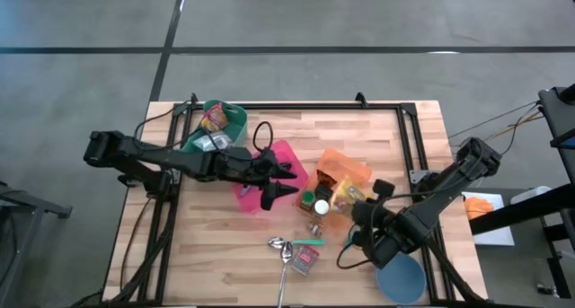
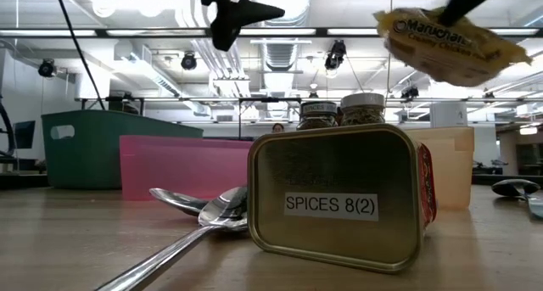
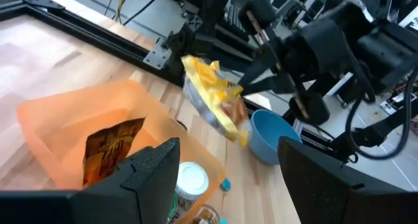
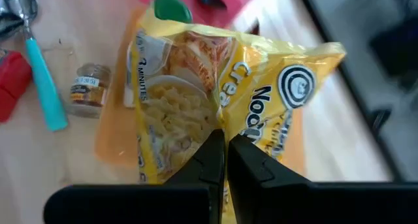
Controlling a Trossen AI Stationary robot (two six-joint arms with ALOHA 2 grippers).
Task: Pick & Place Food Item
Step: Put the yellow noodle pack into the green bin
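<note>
The right gripper [image 4: 225, 160] is fully closed on the lower edge of a yellow noodle packet [image 4: 215, 93], which hangs clear of the table above the near end of the orange bin [image 1: 352, 169]; the low view shows the packet [image 2: 445, 43] aloft with air beneath it, and the left wrist view shows it [image 3: 215, 100] suspended between the orange bin [image 3: 59, 119] and the blue bowl [image 3: 271, 134]. The left gripper [image 1: 278, 180] stands with its fingers well apart and empty, raised over the pink bin [image 1: 292, 155], touching nothing. Inside the orange bin lies a dark brown pouch [image 3: 111, 145]. A white-capped jar [image 3: 191, 179] stands inside that bin, with a green-lidded jar [image 1: 307, 200] near it. On the table nearer the front edge sit a small spice jar [image 4: 88, 87], a teal-handled utensil [image 4: 44, 80], a pair of metal spoons [image 2: 199, 215] and a tin labelled SPICES 8(2) [image 2: 335, 198] lying on its side. The green bin [image 1: 225, 119] occupies the far left of the table and holds packaged items. The blue bowl [image 1: 401, 279] sits at the front right corner, below the right arm.
</note>
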